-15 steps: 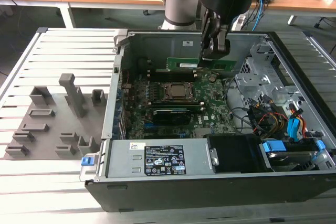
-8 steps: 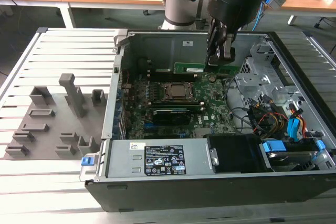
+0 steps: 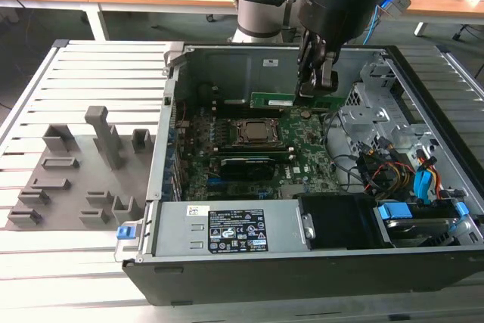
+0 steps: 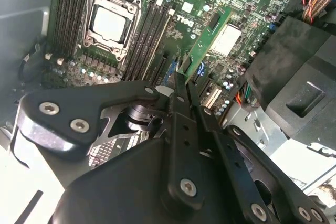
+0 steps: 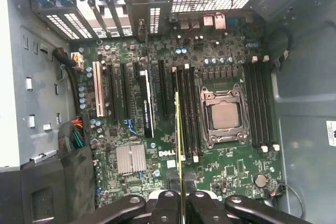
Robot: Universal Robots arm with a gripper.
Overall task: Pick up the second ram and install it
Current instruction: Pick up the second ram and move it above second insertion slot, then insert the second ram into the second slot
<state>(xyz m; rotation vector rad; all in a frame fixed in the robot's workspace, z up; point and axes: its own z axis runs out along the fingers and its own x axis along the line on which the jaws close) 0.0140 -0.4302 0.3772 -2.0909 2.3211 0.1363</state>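
My gripper (image 3: 316, 90) is shut on the second ram (image 3: 281, 100), a long green stick that hangs level above the motherboard (image 3: 302, 158) inside the open computer case. In the second wrist view the ram (image 4: 209, 40) sticks out past the fingertips of the gripper (image 4: 182, 80), tilted over the board. The first wrist view shows the ram (image 5: 178, 140) edge-on, in line with the black memory slots (image 5: 188, 114) beside the processor socket (image 5: 227, 116). There the gripper (image 5: 180, 198) clamps it near its middle.
A black expansion card (image 3: 243, 166) stands in front of the socket. The power supply (image 3: 227, 228) runs along the case's near wall. A drive cage with cables (image 3: 393, 164) is at the exterior view's right. A grey fixture plate (image 3: 76, 179) lies outside the case on the exterior view's left.
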